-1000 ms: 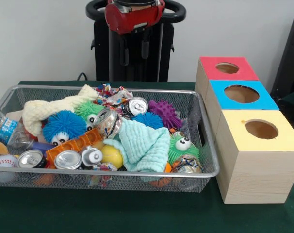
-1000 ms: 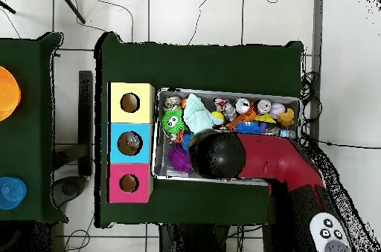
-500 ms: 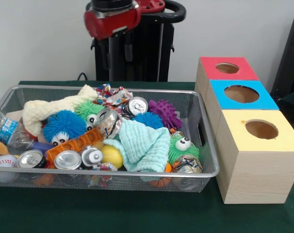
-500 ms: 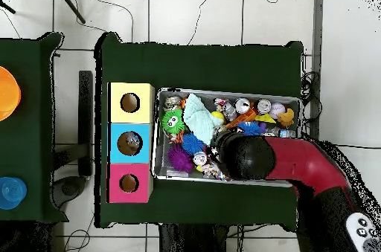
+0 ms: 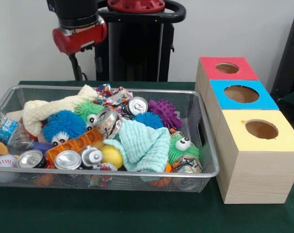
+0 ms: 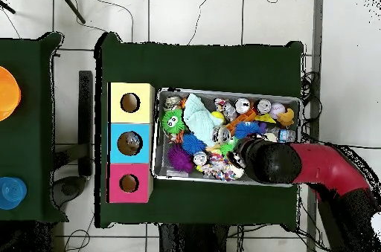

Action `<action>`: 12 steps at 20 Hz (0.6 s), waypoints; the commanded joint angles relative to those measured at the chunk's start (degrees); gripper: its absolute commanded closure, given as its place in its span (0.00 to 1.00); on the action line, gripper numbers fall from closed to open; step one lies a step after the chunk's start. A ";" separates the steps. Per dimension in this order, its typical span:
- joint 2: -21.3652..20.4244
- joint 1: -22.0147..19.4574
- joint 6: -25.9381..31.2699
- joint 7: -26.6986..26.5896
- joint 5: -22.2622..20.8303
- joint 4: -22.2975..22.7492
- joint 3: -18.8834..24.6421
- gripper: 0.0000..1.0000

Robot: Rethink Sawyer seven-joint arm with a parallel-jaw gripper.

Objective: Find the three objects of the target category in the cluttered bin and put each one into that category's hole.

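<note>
The wire mesh bin (image 5: 113,173) sits on the green table, full of clutter. One see-through bottle with a blue-and-white label (image 5: 8,131) lies at its left end, against the wall. No other bottle shows clearly. My gripper (image 5: 87,70) hangs open and empty under the red arm head, above the bin's inside, left of its middle in the front view and well to the right of the bottle. In the overhead view the arm head (image 6: 269,161) covers the gripper over the bin (image 6: 223,91). The blue-topped box (image 5: 220,97) stands right of the bin; it also shows in the overhead view (image 6: 114,143), with something pale inside its hole.
A red-topped box (image 5: 210,73) and a yellow-topped box (image 5: 283,141) flank the blue one. The bin holds silver-topped cans (image 5: 68,160), fuzzy googly-eyed balls (image 5: 64,125), a mint cloth (image 5: 142,143), a baseball (image 5: 5,162) and an orange tray (image 5: 74,144). The black pedestal (image 5: 137,48) stands behind.
The arm has swung from above the bin's middle toward the end that holds the bottle, leftward in the front view. It stays high above the bin. Nothing in the bin has moved.
</note>
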 commanded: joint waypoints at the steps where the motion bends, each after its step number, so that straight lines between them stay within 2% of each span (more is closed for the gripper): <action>1: 5.91 -2.78 9.70 -28.87 -8.52 -3.48 9.76 0.00; 4: 5.04 -4.42 11.36 -31.55 -9.42 -2.93 11.21 0.00; 9: 4.95 -4.75 13.72 -34.57 -10.63 -3.87 12.06 0.00; 12: 3.45 -5.39 16.35 -37.95 -10.70 -3.49 12.87 0.00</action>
